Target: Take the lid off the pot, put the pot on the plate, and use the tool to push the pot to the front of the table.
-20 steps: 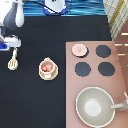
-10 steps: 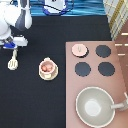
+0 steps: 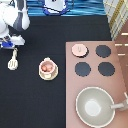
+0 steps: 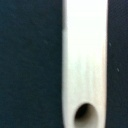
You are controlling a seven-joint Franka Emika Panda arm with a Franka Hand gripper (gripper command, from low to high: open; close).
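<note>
The claw (image 3: 8, 44) has dropped closer to the spatula (image 3: 13, 60), now just above it toward the exterior view's top. To its right, the pot (image 3: 48, 68) sits on the plate (image 3: 42, 75), lid (image 3: 78, 49) further right on the stove (image 3: 120, 75).

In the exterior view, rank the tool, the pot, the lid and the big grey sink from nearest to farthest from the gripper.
The gripper hangs at the exterior view's left edge, just above the tool.
1. Tool: directly below it, on the table.
2. Pot: on the plate, mid-table.
3. Lid: on the stove, right.
4. Grey sink: bottom right.
</note>
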